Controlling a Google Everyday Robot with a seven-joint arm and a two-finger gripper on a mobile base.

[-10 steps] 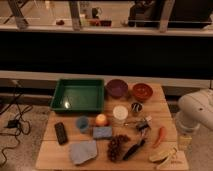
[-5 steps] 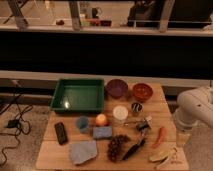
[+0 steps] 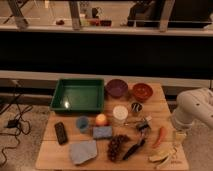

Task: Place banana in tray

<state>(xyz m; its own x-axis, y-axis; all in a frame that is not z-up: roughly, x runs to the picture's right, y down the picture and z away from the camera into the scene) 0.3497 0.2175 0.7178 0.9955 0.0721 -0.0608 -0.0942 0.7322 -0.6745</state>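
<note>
Camera view, facing a wooden table (image 3: 51, 158) from its front edge. At the far left corner, the dark-green tray (image 3: 78, 81), lying flat. Near the front right corner, the banana (image 3: 169, 158), pale yellow, lying on the wood just beside a stubbier olive-yellow piece (image 3: 156, 157) and well apart from the tray. Just behind these, a red chili (image 3: 160, 136). Over the right edge, toward the front, the gripper (image 3: 179, 136), hanging from the white arm (image 3: 194, 107), just beside the chili and near the banana. Cannot tell whether wide or narrow. Along the far edge, right of the tray, a purple bowl (image 3: 116, 88) and a red bowl (image 3: 142, 91).
</note>
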